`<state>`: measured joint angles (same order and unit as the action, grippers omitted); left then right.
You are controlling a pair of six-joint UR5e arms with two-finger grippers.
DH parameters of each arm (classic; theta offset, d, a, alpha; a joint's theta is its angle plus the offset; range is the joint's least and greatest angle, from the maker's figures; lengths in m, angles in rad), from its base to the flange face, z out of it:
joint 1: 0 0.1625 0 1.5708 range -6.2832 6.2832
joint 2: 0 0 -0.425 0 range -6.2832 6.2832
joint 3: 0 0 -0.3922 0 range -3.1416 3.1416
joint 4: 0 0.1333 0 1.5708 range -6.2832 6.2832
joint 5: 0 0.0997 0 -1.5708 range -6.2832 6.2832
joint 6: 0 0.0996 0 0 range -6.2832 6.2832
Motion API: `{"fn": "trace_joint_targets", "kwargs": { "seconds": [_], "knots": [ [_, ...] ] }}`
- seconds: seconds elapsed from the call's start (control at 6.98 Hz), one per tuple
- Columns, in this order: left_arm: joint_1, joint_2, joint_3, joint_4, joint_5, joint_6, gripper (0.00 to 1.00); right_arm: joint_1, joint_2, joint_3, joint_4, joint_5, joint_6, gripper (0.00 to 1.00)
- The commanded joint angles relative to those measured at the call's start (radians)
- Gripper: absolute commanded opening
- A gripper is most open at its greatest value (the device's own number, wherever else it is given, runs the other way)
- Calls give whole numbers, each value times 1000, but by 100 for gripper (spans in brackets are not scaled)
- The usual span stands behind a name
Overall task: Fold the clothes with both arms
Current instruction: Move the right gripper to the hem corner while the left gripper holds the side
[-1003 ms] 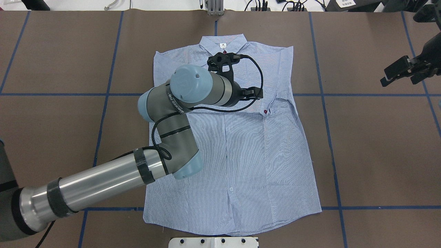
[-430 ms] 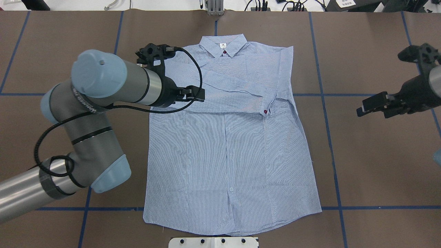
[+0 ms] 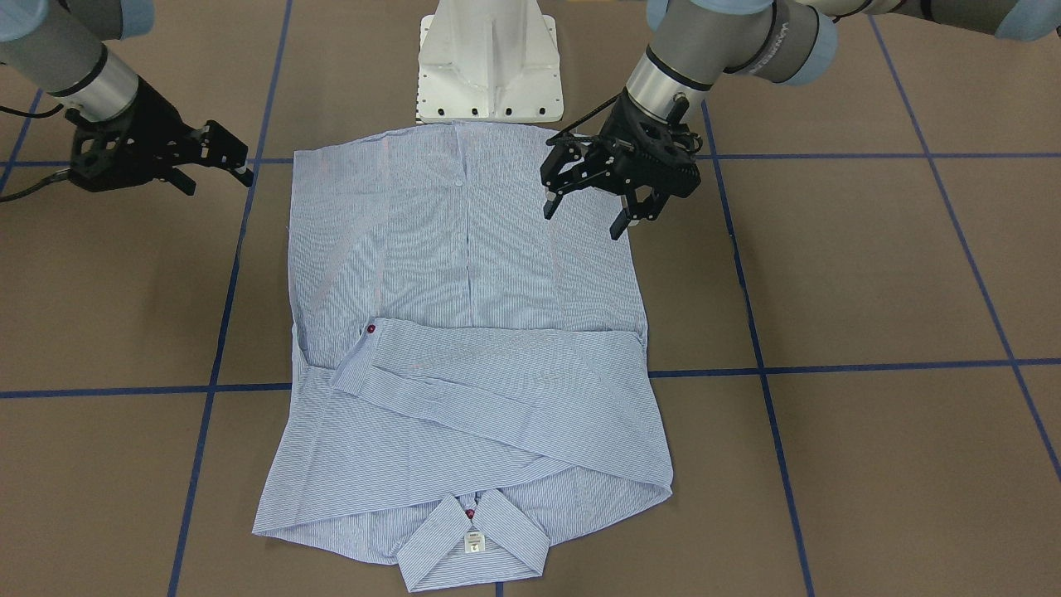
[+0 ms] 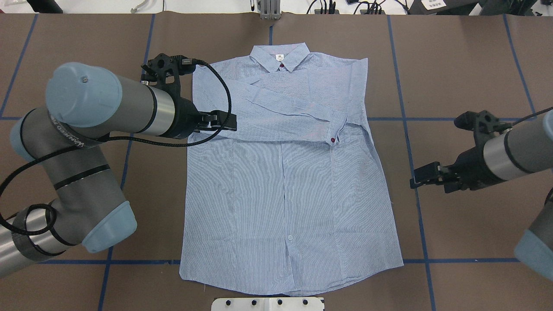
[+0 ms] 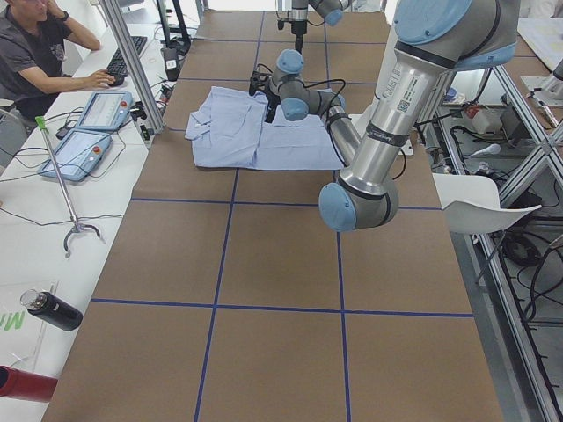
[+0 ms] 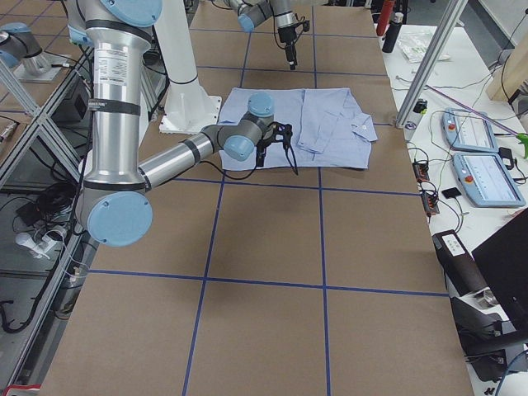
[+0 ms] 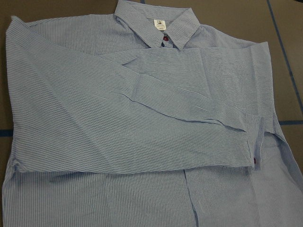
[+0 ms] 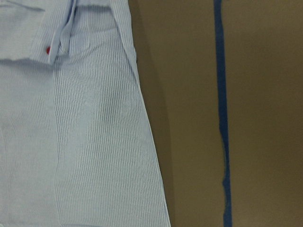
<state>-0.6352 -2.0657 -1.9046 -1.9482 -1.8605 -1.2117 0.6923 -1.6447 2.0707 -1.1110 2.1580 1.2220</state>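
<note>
Shirt [image 4: 285, 194]: flat on the table [image 4: 466, 65], front up, both sleeves [image 4: 281, 108] crossed over the chest. The collar [image 4: 280, 56] lies further out than either gripper, the hem [image 4: 289, 285] back by the base [image 4: 268, 303].
Left gripper [image 3: 583, 217]: jaws wide apart, nothing held. I read it as hovering over the shirt's side edge at sleeve level, with cloth directly beneath and spreading off toward the other arm.
Right gripper [image 4: 418, 178]: jaws look parted, empty. The shirt lies just beyond its fingertips, side edge closest, no contact.
Long axis: collar to hem, running crosswise to both grippers' reach, between them.
Nearer arm: left, above cloth; right sits over bare table.
Next move, my guess: each hand takes its own side edge for a lengthwise fold, and the right must close in first.
</note>
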Motion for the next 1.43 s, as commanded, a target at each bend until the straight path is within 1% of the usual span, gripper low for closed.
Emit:
{"fn": "trace_joint_targets", "kwargs": {
  "seconds": [0.0,0.14,0.29,0.43,0.57,0.72,1.15,1.29],
  "knots": [
    [0,27,-7,-3,-2,0,99,-260,-1,-4,-3,-221,112,100],
    [0,29,-10,-3,-2,0,99,-311,0,-11,-7,-251,140,100],
    [2,27,-10,-3,-2,0,99,-335,0,-17,-7,-253,205,98],
    [3,27,-10,-3,-2,0,99,-350,-1,-20,-9,-250,221,97],
    [3,27,-10,-3,-2,0,99,-365,6,-32,-38,-250,221,88],
    [3,27,-10,-3,-2,0,99,-372,12,-32,-61,-250,221,81],
    [5,25,-11,-3,-2,0,99,-378,12,-38,-73,-242,221,71],
    [5,25,-11,-3,-2,0,99,-379,14,-46,-73,-241,221,70]
  ]
}}
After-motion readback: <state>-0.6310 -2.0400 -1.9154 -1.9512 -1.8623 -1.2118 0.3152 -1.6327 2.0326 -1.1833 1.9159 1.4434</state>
